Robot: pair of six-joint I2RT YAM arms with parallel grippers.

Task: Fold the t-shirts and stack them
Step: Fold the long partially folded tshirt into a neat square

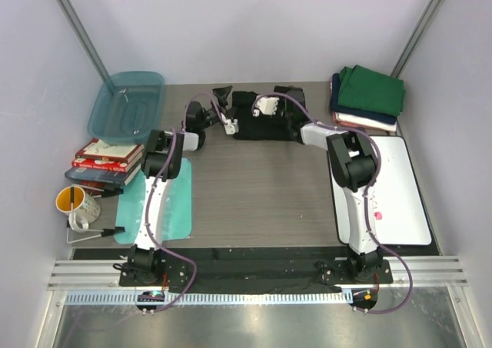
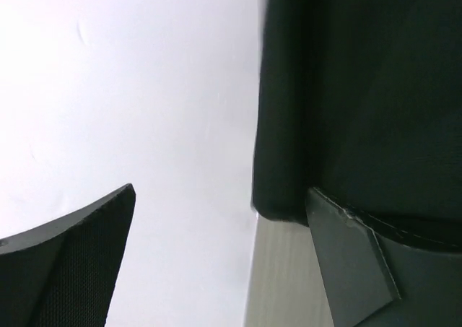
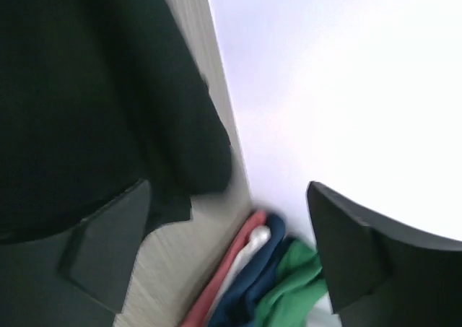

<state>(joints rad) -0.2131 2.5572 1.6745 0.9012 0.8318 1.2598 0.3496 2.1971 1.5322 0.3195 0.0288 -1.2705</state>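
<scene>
Black t-shirt: lies folded at the far middle of the desk, between the ends of the two arms.
Left fingers: released and spread wide. The left wrist view shows the shirt's dark edge against one finger only, with pale wall in the gap.
Right fingers: released and spread wide. The right wrist view shows black cloth lying over one finger, with nothing pinched between the two.
Folded stack: sits in the far right corner with green on top. The right wrist view shows its layers edge-on: pink, white, navy, green.
Top view only: teal tub far left, books below it, yellow mug, teal mat under the left arm, white board on the right.
</scene>
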